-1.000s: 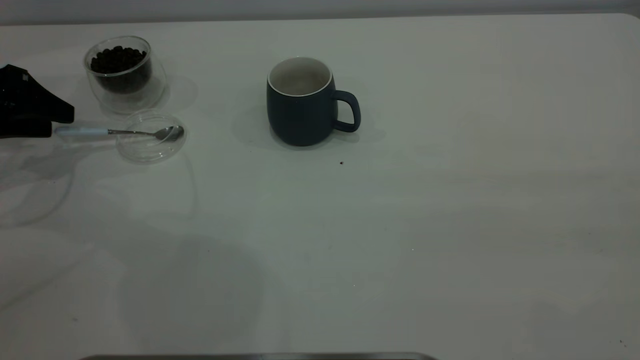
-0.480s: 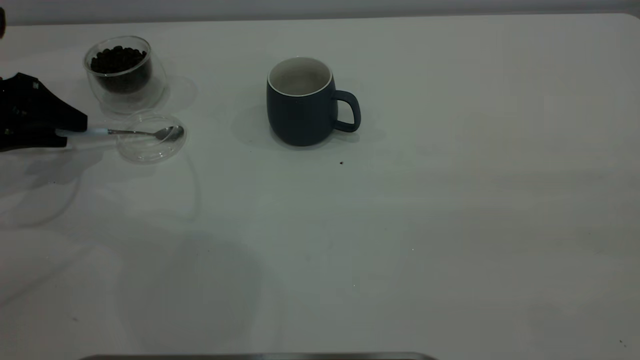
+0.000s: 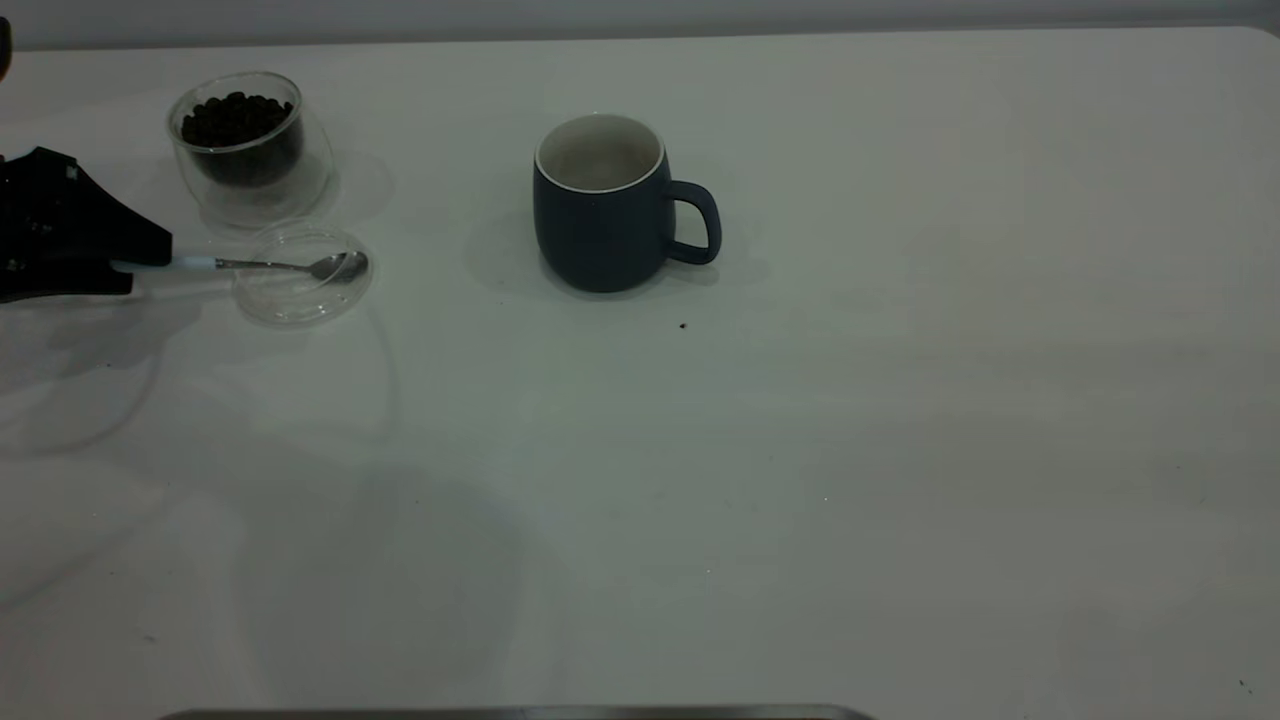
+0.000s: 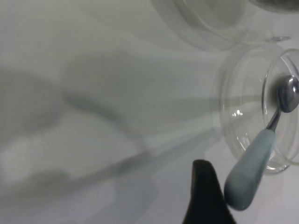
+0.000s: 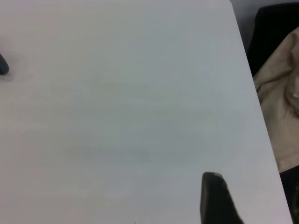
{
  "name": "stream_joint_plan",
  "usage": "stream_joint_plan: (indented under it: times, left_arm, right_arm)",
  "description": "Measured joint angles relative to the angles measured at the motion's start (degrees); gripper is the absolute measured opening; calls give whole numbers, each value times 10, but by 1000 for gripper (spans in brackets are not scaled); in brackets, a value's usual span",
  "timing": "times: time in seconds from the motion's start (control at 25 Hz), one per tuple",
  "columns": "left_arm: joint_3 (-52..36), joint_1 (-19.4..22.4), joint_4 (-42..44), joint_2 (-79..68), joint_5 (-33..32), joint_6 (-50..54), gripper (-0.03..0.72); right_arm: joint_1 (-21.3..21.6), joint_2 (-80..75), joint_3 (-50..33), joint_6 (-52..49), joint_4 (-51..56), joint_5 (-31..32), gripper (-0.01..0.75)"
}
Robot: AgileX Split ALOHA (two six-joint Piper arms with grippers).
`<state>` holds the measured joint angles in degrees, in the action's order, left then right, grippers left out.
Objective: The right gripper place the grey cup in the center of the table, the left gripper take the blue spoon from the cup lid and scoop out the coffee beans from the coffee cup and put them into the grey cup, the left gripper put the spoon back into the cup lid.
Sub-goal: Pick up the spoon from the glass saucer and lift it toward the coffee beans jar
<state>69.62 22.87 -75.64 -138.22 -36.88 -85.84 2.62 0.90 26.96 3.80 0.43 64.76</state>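
Spoon, blue [image 3: 270,264]: metal bowl resting in the clear cup lid [image 3: 300,298], pale handle pointing toward nine o'clock, its end touching one black finger [image 4: 204,196] of the left gripper [image 3: 140,263] at the table's [image 3: 900,450] left edge. That gripper has not yet closed on the handle. Coffee cup [image 3: 248,145]: at twelve o'clock of the lid, holding coffee beans [image 3: 235,118]. Grey cup [image 3: 605,205]: upright mid-table, handle at three o'clock. Right gripper: only one fingertip [image 5: 216,198] visible over bare table near the edge; part open.
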Motion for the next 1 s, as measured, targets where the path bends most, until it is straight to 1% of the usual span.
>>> stream_joint_plan:
  times: [0.28,0.8,1.0]
  left_arm:
    - [0,0,-2,0,1,0,468]
    - [0,0,-2,0,3,0,260]
    - [0,0,-4,0,2,0,232]
  right_arm:
    - [0,0,0,0,0,0,358]
    - [0,0,0,0,0,0,358]
    - [0,0,0,0,0,0,358]
